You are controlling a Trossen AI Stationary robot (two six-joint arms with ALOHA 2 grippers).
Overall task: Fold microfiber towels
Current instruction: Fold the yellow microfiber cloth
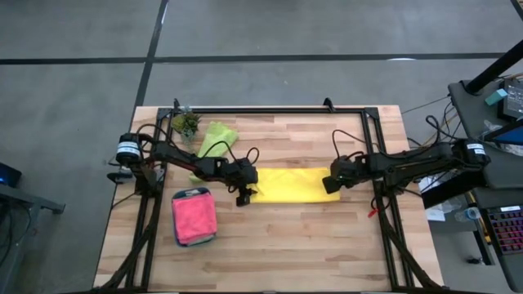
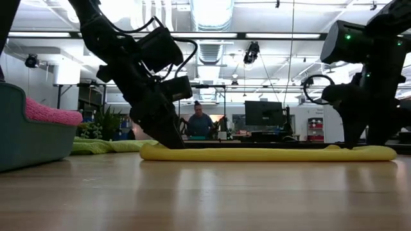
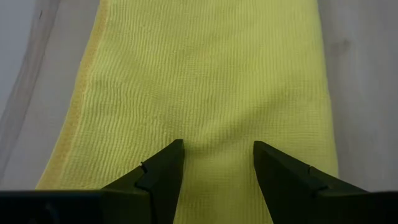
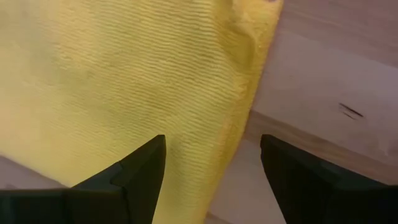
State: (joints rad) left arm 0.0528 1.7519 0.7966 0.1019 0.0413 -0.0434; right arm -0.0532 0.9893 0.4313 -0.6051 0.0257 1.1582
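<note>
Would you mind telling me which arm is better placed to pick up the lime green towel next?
Left, probably: the lime green towel lies nearest the left gripper, while the right gripper is across the yellow towel.

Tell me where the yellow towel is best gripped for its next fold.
Probably at its two short ends, from above. The yellow towel lies flat as a long strip, with the left gripper open over one end and the right gripper open over the other.

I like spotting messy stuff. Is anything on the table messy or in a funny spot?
One thing: a lime green towel lies crumpled beside the plant, not folded. The yellow towel lies flat and straight between the open left gripper and right gripper. The pink towel sits in the tray.
</note>
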